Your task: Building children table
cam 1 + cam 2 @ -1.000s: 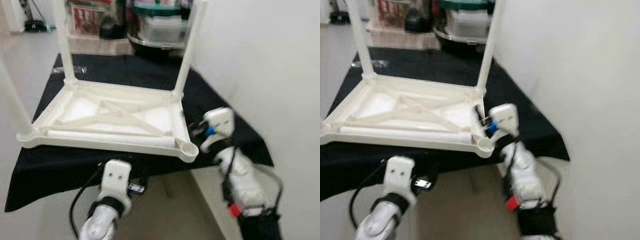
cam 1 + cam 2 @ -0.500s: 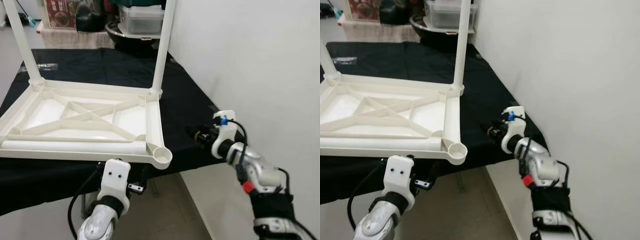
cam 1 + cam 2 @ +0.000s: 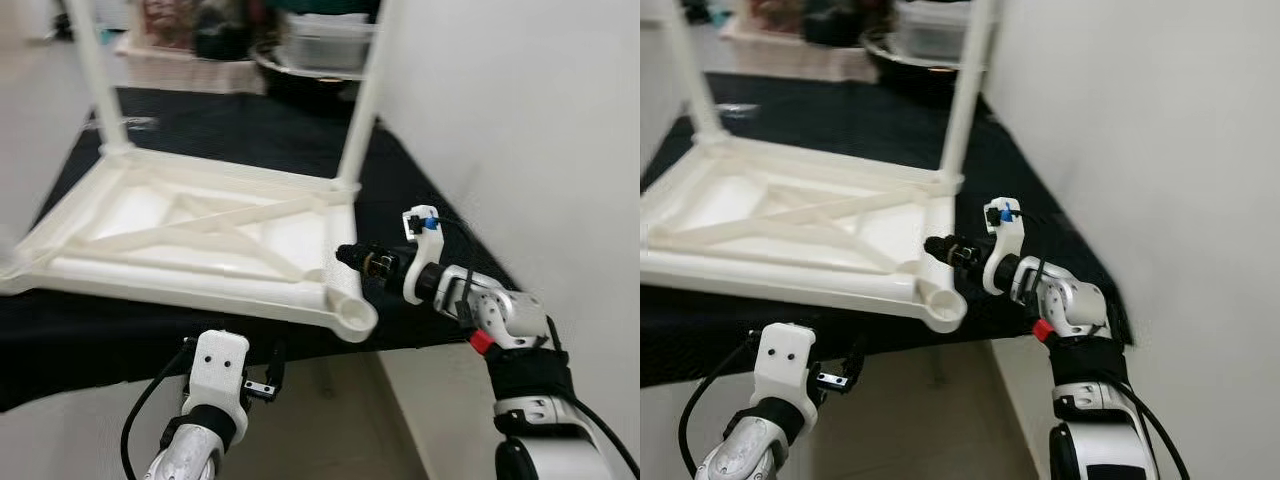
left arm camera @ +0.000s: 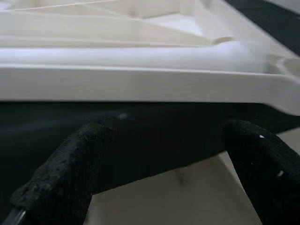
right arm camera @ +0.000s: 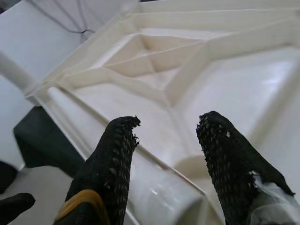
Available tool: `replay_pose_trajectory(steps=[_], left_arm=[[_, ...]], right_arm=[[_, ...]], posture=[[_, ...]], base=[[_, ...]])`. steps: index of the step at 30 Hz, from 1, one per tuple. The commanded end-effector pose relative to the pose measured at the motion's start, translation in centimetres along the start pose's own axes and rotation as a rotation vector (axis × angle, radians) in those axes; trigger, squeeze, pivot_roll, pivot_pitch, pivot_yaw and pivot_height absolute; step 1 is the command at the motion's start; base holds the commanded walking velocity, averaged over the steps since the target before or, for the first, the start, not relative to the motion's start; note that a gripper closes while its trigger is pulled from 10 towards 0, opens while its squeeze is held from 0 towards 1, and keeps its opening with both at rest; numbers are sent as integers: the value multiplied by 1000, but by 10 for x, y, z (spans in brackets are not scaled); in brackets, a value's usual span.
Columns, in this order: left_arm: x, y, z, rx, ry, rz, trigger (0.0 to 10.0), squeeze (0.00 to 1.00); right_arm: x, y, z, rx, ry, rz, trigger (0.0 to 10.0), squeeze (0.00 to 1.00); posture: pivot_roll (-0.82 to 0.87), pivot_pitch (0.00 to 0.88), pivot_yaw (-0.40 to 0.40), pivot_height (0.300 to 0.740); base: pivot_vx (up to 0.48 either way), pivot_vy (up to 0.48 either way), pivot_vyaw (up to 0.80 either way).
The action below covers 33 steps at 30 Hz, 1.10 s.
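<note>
The left gripper [image 4: 159,187], jaws apart, sits below the white table top's rim [image 4: 140,84] and black cloth [image 4: 154,136].

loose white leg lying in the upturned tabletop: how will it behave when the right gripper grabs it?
The loose leg is a smooth round tube, so it probably rolls and may slip between the right gripper fingers. Likely light, stiff plastic.

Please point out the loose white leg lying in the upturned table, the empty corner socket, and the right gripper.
loose leg [image 3: 190,277], left eye view, mid-tube.
corner socket [image 3: 350,312], left eye view, its round rim.
right gripper [image 5: 166,136], right wrist view, between fingertips.
</note>
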<state>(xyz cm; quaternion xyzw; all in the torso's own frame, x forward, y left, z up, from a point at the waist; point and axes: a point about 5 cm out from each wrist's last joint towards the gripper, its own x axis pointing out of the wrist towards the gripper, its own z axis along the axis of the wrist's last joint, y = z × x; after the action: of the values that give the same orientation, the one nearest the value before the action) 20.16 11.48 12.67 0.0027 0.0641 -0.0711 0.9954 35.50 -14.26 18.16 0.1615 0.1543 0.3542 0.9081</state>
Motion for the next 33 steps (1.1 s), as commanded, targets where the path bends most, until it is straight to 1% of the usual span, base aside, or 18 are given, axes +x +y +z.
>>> replay_pose_trajectory(steps=[1,4,7,9,12,13,15,17,18,19,21,23,27,28,29,30,32,33], left_arm=[[-3,-3,0,-9,8,-19,10000,0],[-4,-4,0,-8,12,-25,10000,0],[-5,-3,0,-11,17,-25,10000,0],[-5,-4,-1,-13,21,-28,10000,0],[-6,-4,-2,-17,27,-32,10000,0],[-6,-4,-2,-17,27,-32,10000,0],[-7,-4,-2,-17,31,-34,10000,0],[-9,-4,-2,-20,33,-37,10000,0],[-9,-4,-2,-22,35,-38,10000,0],[-9,-4,-2,-22,35,-38,10000,0],[-10,-5,-3,-28,42,-40,10000,0],[-10,-5,-4,-35,49,-45,10000,0],[-10,-6,-4,-37,52,-46,10000,0],[-10,-6,-4,-40,52,-48,10000,0],[-9,-6,-4,-42,52,-48,10000,0],[-9,-6,-4,-42,52,-48,10000,0],[-9,-6,-4,-46,56,-48,10000,0],[-9,-5,-5,-50,57,-47,10000,0]], right_arm=[[-3,-3,1,11,9,-10,10000,0],[-3,-3,3,18,7,-28,10000,0],[-3,-6,5,52,5,-58,10000,0],[-5,-9,4,75,27,-49,10000,0],[-9,-14,1,148,56,-7,10000,0],[-9,-14,1,148,56,-7,10000,0],[-12,-22,-4,241,74,-22,10000,0],[-16,-29,-9,310,90,-43,10000,0],[-19,-32,-12,336,94,-37,10000,0],[-19,-32,-12,336,94,-37,10000,0],[-27,-33,-11,386,59,31,10000,0],[-33,-33,-10,401,52,75,10000,0],[-36,-35,-11,405,60,81,10000,0],[-39,-36,-12,422,71,89,10000,0],[-44,-38,-18,475,137,94,10000,0],[-44,-38,-18,475,137,94,10000,0],[-46,-36,-27,477,209,100,10000,0],[-45,-36,-30,477,228,99,10000,0]], posture=[[90,107,-159,740],[92,104,-159,740],[91,100,-159,740],[94,97,-160,740],[96,93,-161,740],[96,93,-161,740],[96,90,-162,740],[96,89,-158,740],[96,89,-158,740],[96,89,-158,740],[96,86,-160,740],[92,87,-161,740],[92,87,-161,740],[92,90,-162,740],[90,95,-164,740],[90,95,-164,740],[86,98,-165,740],[85,101,-167,740]], base=[[0,0,781],[0,0,260],[0,0,0],[0,0,0],[0,0,0],[0,0,0],[0,0,0],[0,0,0],[0,0,0],[0,0,0],[0,0,0],[0,0,0],[0,0,0],[0,0,0],[0,0,0],[0,0,0],[0,0,0],[0,0,0]])
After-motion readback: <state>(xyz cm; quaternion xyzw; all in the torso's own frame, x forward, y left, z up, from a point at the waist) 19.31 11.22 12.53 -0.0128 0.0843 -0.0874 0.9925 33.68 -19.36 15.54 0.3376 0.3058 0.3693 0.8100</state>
